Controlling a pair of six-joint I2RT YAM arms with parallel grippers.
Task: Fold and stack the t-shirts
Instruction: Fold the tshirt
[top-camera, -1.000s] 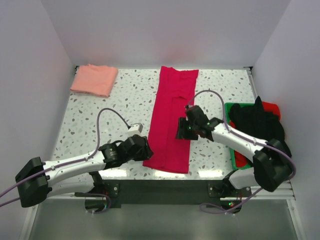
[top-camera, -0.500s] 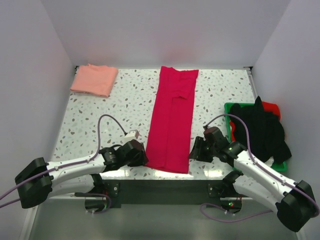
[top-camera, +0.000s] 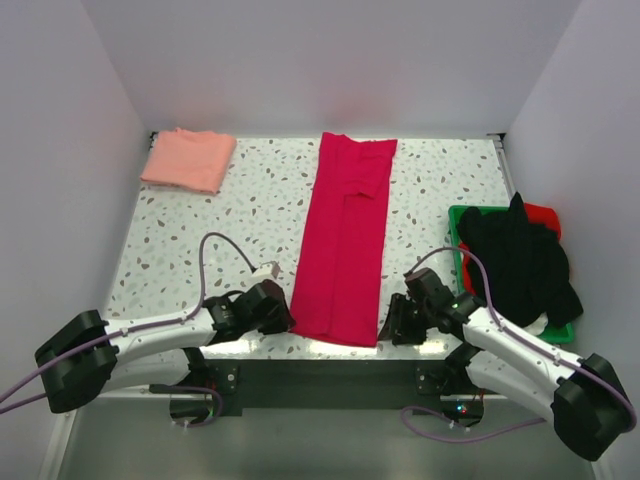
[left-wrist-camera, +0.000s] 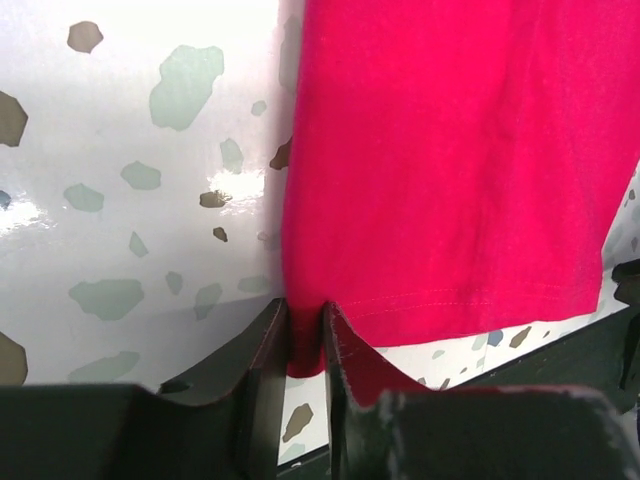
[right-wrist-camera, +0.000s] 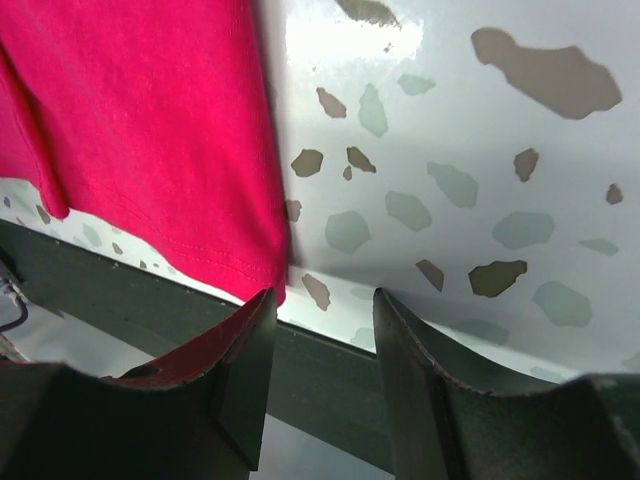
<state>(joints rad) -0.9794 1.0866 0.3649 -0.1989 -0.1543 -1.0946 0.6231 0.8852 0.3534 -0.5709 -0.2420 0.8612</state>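
The crimson-red t-shirt (top-camera: 345, 240) lies as a long narrow strip down the middle of the table, its hem at the near edge. My left gripper (top-camera: 283, 322) sits at the shirt's near-left corner. In the left wrist view the left gripper (left-wrist-camera: 305, 315) is shut on that corner of the red shirt (left-wrist-camera: 450, 150). My right gripper (top-camera: 392, 322) is low at the near-right corner. In the right wrist view the right gripper (right-wrist-camera: 320, 300) stands open beside the red hem (right-wrist-camera: 150, 130), with only table between its fingers. The salmon-pink t-shirt (top-camera: 188, 160) lies folded at the far left.
A green tray (top-camera: 462, 215) at the right edge holds a heap of black cloth (top-camera: 520, 260) over something red (top-camera: 543, 212). The table's near edge (right-wrist-camera: 330, 335) runs just under both grippers. White walls stand on three sides.
My right arm has swung from above the shirt's middle down to its near-right corner. My left gripper has slid a little toward the near edge and closed on the near-left corner.
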